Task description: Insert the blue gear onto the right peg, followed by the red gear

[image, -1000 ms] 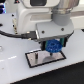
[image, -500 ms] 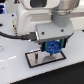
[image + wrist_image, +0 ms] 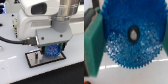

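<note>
Blue gear [image 3: 130,39], clamped flat between the widely spread jaws of the gripper [image 3: 52,50] with its central bore unobstructed, hangs just above the grey plate [image 3: 34,59], presumably so the bore can meet the right peg, hidden here.

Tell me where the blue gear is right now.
In the exterior view the blue gear sits centre-right, held in the gripper just above the grey plate.

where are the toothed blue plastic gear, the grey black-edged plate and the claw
toothed blue plastic gear [image 3: 131,47], wrist view, disc face below its hole
grey black-edged plate [image 3: 34,59], exterior view, bare grey top
claw [image 3: 51,51], exterior view, between its fingertips
</note>
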Tool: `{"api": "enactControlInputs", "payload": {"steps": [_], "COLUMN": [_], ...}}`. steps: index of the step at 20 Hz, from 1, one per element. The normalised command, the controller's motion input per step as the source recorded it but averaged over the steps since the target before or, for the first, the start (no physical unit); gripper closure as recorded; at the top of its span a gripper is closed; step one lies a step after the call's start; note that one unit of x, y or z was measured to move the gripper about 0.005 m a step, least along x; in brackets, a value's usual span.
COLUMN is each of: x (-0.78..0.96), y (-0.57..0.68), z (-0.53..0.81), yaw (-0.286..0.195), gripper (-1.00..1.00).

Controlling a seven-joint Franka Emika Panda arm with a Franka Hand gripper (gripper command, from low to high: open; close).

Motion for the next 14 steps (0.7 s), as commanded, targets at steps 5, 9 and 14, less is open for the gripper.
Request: {"api": "enactControlInputs", "payload": {"steps": [5, 9, 14], "x": [0.17, 0.11, 0.03], "y": [0.03, 0.05, 0.11], "z": [-0.10, -0.05, 0.08], "yaw": [0.000, 0.000, 0.000], "gripper": [1.00, 1.00, -1.00]}}
